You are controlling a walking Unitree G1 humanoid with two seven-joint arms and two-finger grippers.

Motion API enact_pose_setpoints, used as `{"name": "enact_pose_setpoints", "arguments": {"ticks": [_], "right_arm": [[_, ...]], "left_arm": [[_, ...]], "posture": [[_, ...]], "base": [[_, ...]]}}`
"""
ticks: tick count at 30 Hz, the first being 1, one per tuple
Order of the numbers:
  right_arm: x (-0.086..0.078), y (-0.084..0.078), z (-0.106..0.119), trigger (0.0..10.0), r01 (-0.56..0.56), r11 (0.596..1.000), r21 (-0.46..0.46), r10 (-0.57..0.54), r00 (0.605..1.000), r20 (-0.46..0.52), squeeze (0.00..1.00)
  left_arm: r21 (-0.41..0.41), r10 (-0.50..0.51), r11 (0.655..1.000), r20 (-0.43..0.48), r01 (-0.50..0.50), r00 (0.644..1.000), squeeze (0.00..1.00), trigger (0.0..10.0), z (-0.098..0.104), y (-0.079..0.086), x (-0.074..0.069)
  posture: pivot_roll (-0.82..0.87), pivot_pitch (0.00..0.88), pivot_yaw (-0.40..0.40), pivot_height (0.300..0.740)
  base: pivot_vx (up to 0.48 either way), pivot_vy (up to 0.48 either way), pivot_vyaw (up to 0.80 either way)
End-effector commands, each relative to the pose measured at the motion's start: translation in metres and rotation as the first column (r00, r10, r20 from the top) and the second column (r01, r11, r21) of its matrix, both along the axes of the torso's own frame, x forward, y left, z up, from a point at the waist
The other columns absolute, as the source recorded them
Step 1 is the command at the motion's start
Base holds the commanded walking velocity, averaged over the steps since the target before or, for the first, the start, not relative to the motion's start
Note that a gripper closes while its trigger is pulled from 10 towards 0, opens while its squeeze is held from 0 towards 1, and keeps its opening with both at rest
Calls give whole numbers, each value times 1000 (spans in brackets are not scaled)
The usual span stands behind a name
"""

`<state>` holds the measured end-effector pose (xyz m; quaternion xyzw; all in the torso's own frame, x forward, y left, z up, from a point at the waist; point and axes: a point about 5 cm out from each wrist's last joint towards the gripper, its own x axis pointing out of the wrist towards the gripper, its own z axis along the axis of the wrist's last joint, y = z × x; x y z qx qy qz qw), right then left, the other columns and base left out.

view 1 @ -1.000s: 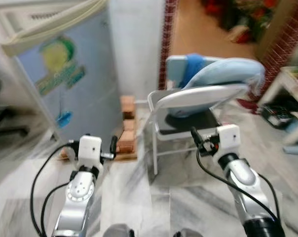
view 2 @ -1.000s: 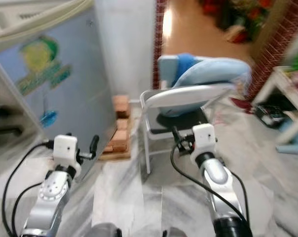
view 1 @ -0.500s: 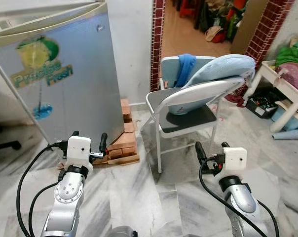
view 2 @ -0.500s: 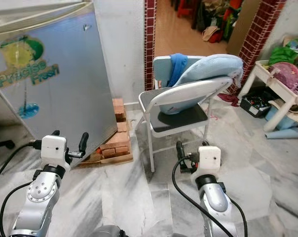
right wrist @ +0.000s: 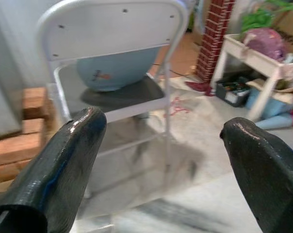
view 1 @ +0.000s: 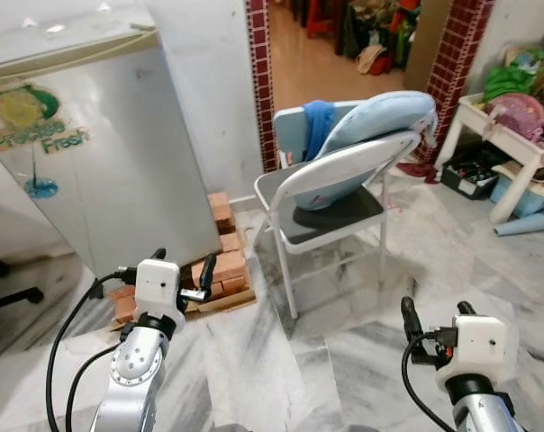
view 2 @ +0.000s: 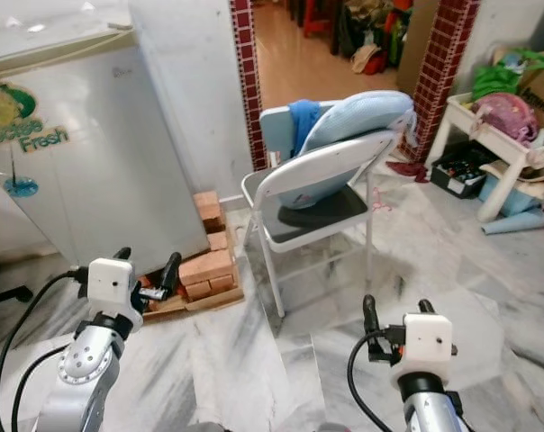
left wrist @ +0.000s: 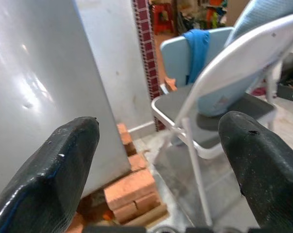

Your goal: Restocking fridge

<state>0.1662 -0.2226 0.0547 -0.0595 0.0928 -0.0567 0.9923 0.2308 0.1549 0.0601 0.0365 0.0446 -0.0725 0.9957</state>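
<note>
both sets of jaws stood open and held nothing. left gripper hovered low over the marble floor, just in front of the fridge and close to the stack of bricks at the fridge's lower corner. right gripper hung lower and nearer the robot, above the floor on the near side of the folding chair, its fingers wide apart in the right wrist view. the fridge was a pale grey box with a green and blue sticker on its face, standing to the robot's left against a white wall; its door looked shut. the grey metal chair carried a light blue cushion and a blue cloth draped behind it. beyond it a doorway with red tiled edges opened onto a cluttered room, and a white low surface with bundled clothes stood at the far right.
</note>
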Motion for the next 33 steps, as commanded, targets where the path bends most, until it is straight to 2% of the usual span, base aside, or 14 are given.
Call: {"name": "enact_pose_setpoints", "arguments": {"ticks": [1,4,5,11,14,17,21,27,28,29,31,32,33], "right_arm": [[8,0,1,10000,8,1000,-8,-8,1000,16,0],[15,5,5,10000,-26,1000,13,26,999,30,0],[26,8,8,10000,-53,999,2,53,997,51,0],[62,12,16,10000,-104,995,1,103,991,89,0],[65,14,18,10000,-141,990,17,139,986,88,0],[76,30,17,10000,-187,982,15,185,979,89,0],[80,40,18,10000,-240,971,12,238,967,87,0],[89,38,16,10000,-239,971,5,238,969,70,0],[89,40,18,10000,-209,973,97,202,976,77,0],[89,40,18,10000,-199,972,124,190,978,79,0],[90,37,22,10000,-174,981,88,164,980,110,0],[88,34,23,10000,-158,982,101,146,982,116,0],[80,25,21,10000,-117,988,99,106,988,113,0]], "left_arm": [[17,23,1000,-22,-23,999,0,10000,-7,2,-4],[24,39,999,-2,-39,999,0,10000,-2,3,-4],[30,43,999,1,-43,999,0,10000,0,5,-5],[40,51,998,-5,-50,999,0,10000,-1,13,-6],[51,49,998,6,-49,999,0,10000,0,11,-5],[60,63,996,25,-64,998,0,10000,3,12,5],[63,91,994,49,-94,995,0,10000,8,12,9],[58,107,992,57,-110,993,0,10000,8,8,7],[65,102,992,57,-106,993,0,10000,8,8,5],[67,101,992,56,-104,993,0,10000,8,8,4],[70,102,992,60,-106,993,0,10000,9,9,3],[70,106,991,62,-111,992,0,10000,10,10,2],[72,126,989,65,-131,990,0,10000,10,15,-4]], "posture": [[-60,0,85,740],[-32,0,77,740],[-9,0,75,740],[34,0,43,740],[54,0,12,740],[78,0,-19,740],[113,0,-69,740],[111,0,-70,740],[102,0,-50,740],[102,0,-50,740],[85,0,-30,740],[73,0,-23,740],[73,0,-13,740]], "base": [[0,0,0],[0,0,0],[0,0,0],[0,0,0],[0,0,0],[0,0,0],[0,0,0],[0,0,0],[0,0,0],[0,0,0],[0,0,0],[0,0,0],[0,0,0]]}}
